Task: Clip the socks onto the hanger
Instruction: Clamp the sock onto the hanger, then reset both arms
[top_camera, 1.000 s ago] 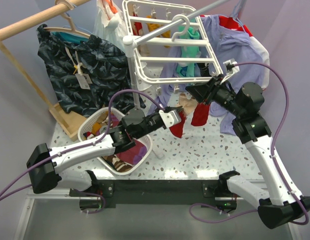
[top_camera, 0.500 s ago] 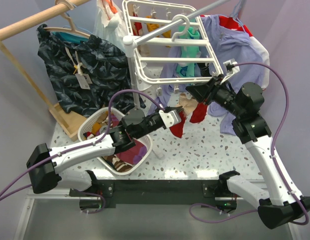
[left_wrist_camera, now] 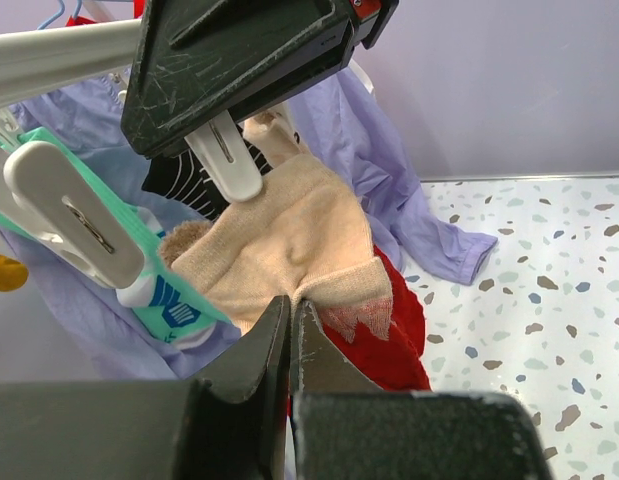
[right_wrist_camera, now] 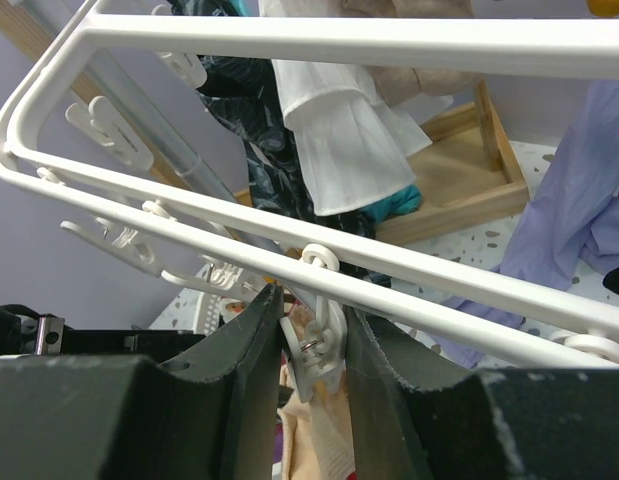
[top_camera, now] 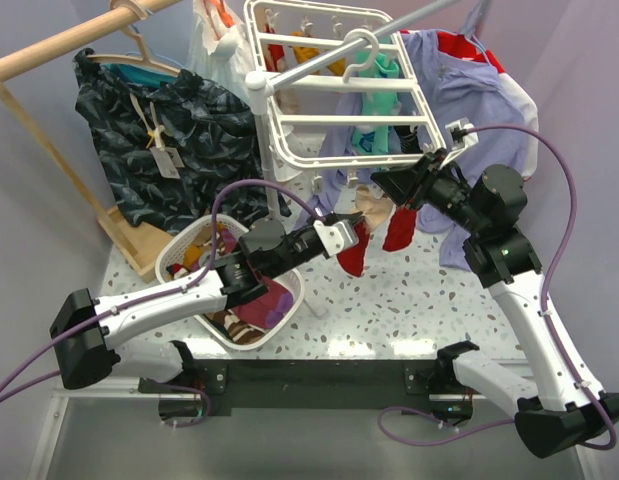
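Just above my left gripper (left_wrist_camera: 292, 320), pinched shut on a red sock (left_wrist_camera: 374, 345), its tan cuff meets the clip (left_wrist_camera: 229, 160) that my right gripper (right_wrist_camera: 311, 312) squeezes on the hanger (right_wrist_camera: 439, 45). I judge it is not yet fastened.

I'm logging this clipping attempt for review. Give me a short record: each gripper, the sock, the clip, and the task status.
left gripper: shut on red sock, pinching near its tan cuff
right gripper: shut on white clip under the hanger
contact: cuff lies against that clip; whether it is clipped is unclear
status: sock not yet released
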